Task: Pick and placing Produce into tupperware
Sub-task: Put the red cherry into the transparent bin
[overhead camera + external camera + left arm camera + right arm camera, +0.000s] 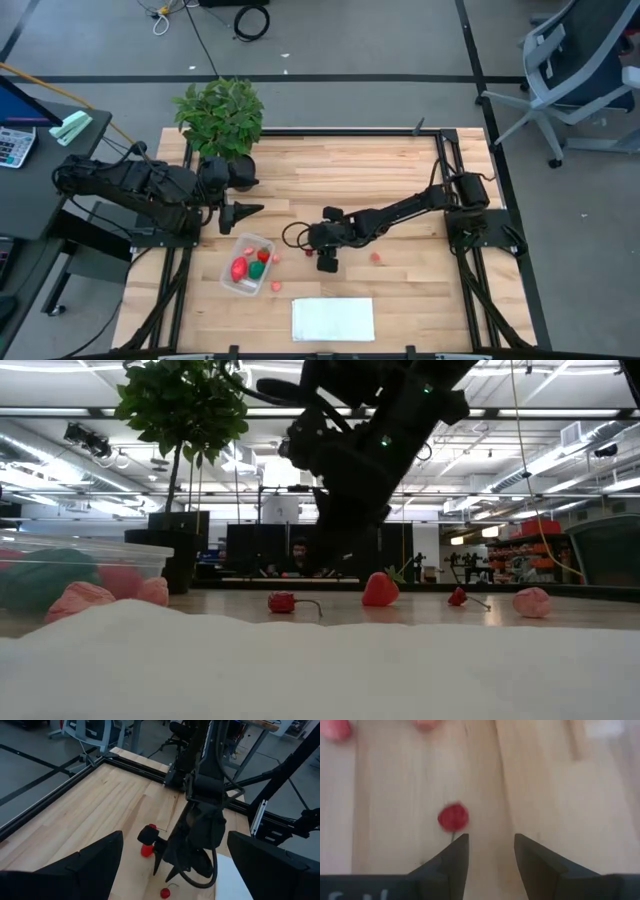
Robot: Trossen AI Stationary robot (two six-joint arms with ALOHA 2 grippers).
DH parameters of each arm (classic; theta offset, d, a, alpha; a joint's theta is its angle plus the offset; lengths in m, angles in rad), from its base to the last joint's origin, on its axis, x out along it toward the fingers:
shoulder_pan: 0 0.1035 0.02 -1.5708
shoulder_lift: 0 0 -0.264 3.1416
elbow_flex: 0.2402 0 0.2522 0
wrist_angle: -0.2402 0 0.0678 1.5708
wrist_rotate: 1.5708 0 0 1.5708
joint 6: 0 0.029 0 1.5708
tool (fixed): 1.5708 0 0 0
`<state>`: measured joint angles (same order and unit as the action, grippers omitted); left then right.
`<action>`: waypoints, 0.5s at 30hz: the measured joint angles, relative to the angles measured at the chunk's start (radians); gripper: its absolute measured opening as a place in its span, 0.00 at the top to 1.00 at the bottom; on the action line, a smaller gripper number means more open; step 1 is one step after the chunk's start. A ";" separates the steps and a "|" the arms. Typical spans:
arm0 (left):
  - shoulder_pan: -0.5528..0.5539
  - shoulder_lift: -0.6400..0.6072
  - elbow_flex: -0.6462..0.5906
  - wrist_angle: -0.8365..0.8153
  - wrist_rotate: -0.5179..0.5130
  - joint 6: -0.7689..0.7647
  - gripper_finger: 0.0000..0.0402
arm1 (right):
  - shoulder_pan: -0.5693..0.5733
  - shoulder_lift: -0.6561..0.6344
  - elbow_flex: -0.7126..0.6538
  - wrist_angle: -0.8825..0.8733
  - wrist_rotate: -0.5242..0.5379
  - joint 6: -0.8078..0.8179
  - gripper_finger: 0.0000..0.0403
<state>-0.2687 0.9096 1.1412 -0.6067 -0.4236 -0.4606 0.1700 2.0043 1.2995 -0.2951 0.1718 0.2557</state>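
Looking down from the high view, we see the right hand (pixel 327 262) near the centre of the frame, low over the wooden desk (pixel 400 290). Its fingers (pixel 452 857) are spread with nothing between them, and in the right wrist view a small red cherry (pixel 453 817) with a thin stem lies on the wood just ahead of the finger tips, apart from them.

The tupperware (pixel 248 264) sits left of centre in the high view, a clear tub holding a red piece (pixel 239 268) and a green piece (pixel 258 270); a smaller red one shows beside them, though we cannot make out what kind it is. A pink piece (pixel 277 287) lies on the desk just right of the tub, and another pink piece (pixel 376 257) lies right of the right hand.

The left hand (pixel 248 211) waits at the left of the frame, above the tub and near the potted plant (pixel 222 115), its fingers spread and empty. A white sheet (pixel 333 319) lies flat at the lower middle of the desk.
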 joint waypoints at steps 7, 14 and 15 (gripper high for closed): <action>0.001 0.000 0.000 -0.003 0.000 0.000 0.09 | 0.034 0.027 0.000 -0.018 0.031 0.037 0.59; 0.001 0.000 0.000 -0.002 0.000 0.000 0.09 | 0.035 0.027 0.001 -0.009 0.064 0.112 0.59; 0.001 0.000 0.000 -0.002 0.000 0.000 0.09 | 0.035 0.027 0.001 -0.011 0.065 0.131 0.59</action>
<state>-0.2676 0.9092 1.1412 -0.6090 -0.4240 -0.4606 0.2047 2.0312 1.3003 -0.3057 0.2370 0.3863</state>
